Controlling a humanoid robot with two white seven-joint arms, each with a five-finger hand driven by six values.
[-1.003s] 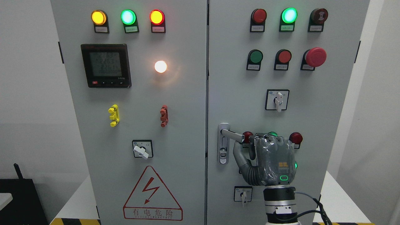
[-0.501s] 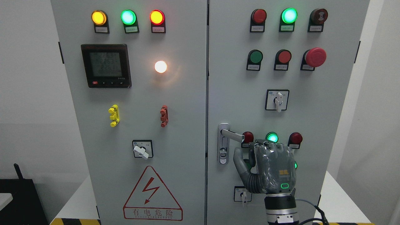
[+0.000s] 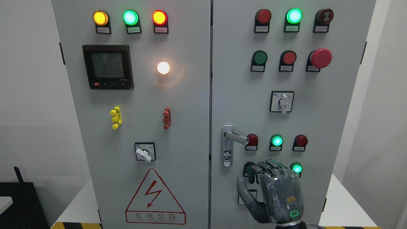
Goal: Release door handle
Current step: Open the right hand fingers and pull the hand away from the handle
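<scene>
Item: door handle (image 3: 236,137), silver lever on the right cabinet door (image 3: 318,105), lever pointing right from its plate, tip just short of a red lamp (image 3: 252,140). I see nothing touching it.

Item: my right hand (image 3: 273,194), below the door handle and clear of it, back facing me, fingers (image 3: 265,168) loosely curled, holding nothing, thumb out to the left.

Item: green lamp (image 3: 277,140), lit, right of the door handle.

Even, bright indoor light covers the grey cabinet (image 3: 190,127). The white indicator lamp (image 3: 163,67) blooms, casting a warm halo on the panel. Lit green lamps glow with soft haloes. Focus is sharp throughout; shadows are faint.
</scene>
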